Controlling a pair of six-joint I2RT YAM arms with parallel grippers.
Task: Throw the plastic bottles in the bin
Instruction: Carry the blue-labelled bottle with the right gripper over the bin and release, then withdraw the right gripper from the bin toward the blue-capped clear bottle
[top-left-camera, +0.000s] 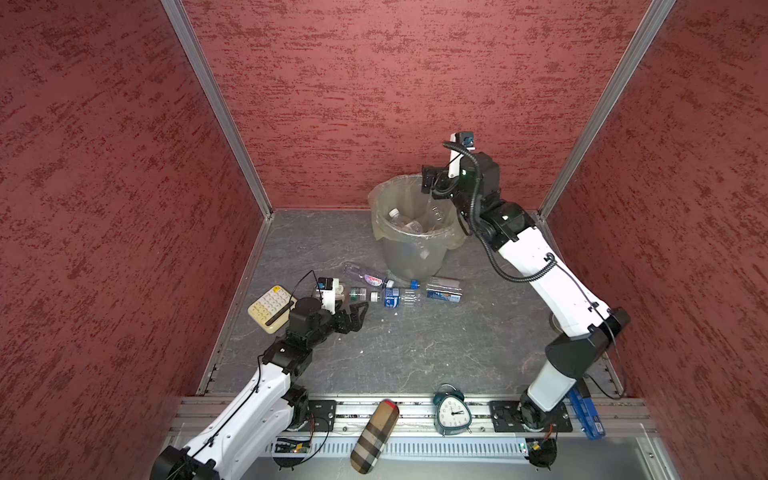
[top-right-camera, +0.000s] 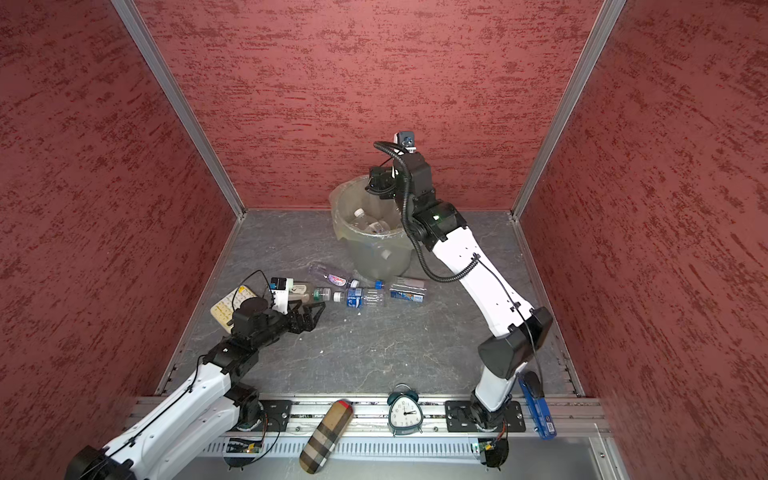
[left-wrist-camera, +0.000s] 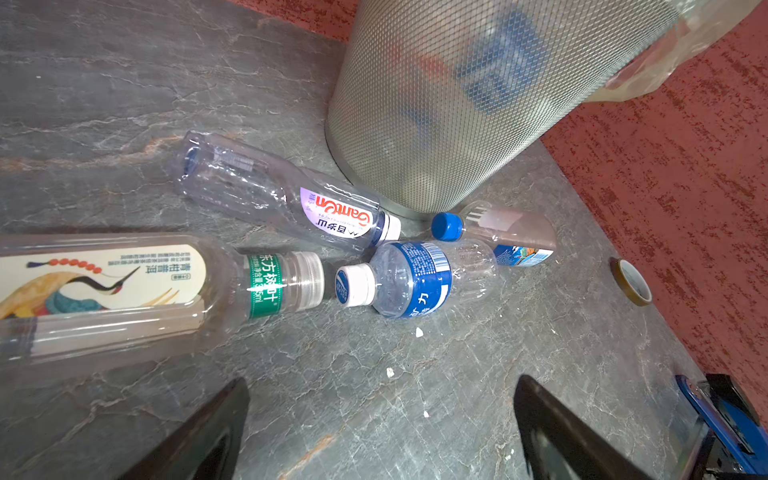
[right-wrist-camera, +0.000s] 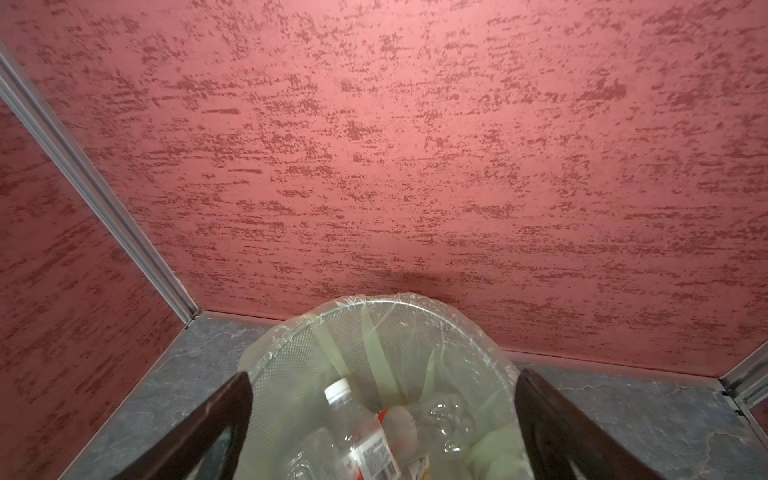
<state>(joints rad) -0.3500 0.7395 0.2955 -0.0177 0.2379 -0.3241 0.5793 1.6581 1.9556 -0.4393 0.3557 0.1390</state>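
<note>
Right gripper directly above bin

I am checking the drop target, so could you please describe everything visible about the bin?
The bin is a round, tapered, grey-green bucket with a fine mesh-textured wall, standing upright on the grey table near the back wall. A translucent yellowish bag lines it, folded over the rim. Several clear bottles lie inside. The open right gripper hovers above it.
</note>
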